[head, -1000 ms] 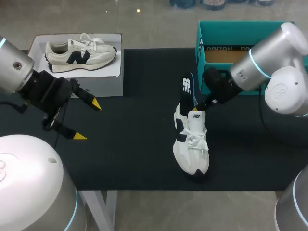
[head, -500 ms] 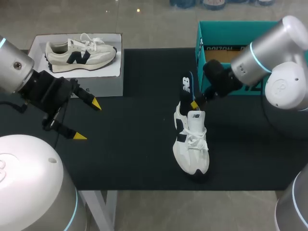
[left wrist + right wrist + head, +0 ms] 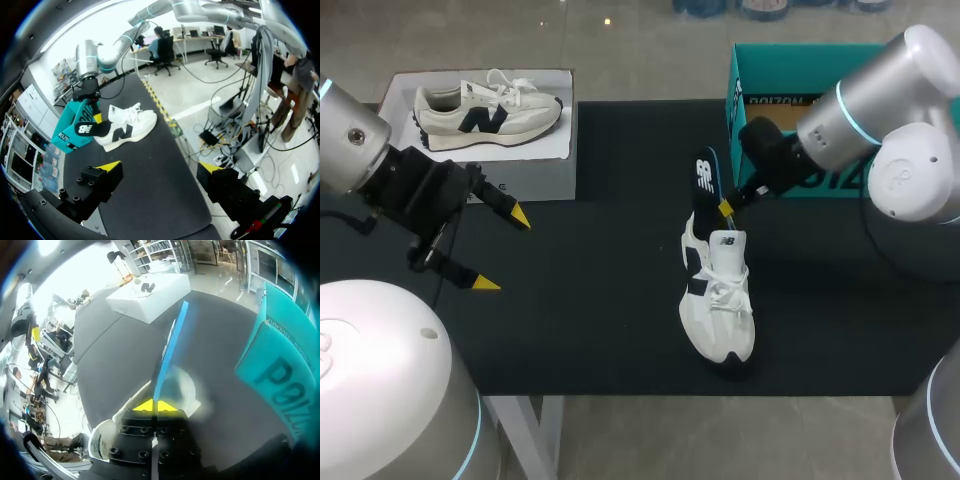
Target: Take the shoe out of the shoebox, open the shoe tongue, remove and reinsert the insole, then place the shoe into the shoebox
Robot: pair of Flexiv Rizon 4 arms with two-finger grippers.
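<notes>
Teal shoebox (image 3: 785, 68) at the far right of the desk (image 3: 590, 320), open side up, brown cardboard floor showing, and the right arm crosses in front of it. Over on the far left, a white box (image 3: 535, 165) carries a cream sneaker (image 3: 485, 108) with a dark logo, lying on its side. Now the action: the white shoe (image 3: 718, 300) sits on the dark desk surface, toe toward the near edge, well apart from both boxes. Rising upright from its heel opening is the dark, blue-edged insole (image 3: 706, 185), and the right claw (image 3: 724, 209) is clenched on that insole's edge, yellow tips pinched together on it just above the shoe's tongue. The insole's lower end sits inside the shoe. The left claw (image 3: 503, 250) hangs released, fingers spread wide, near the white box and far from the shoe.
</notes>
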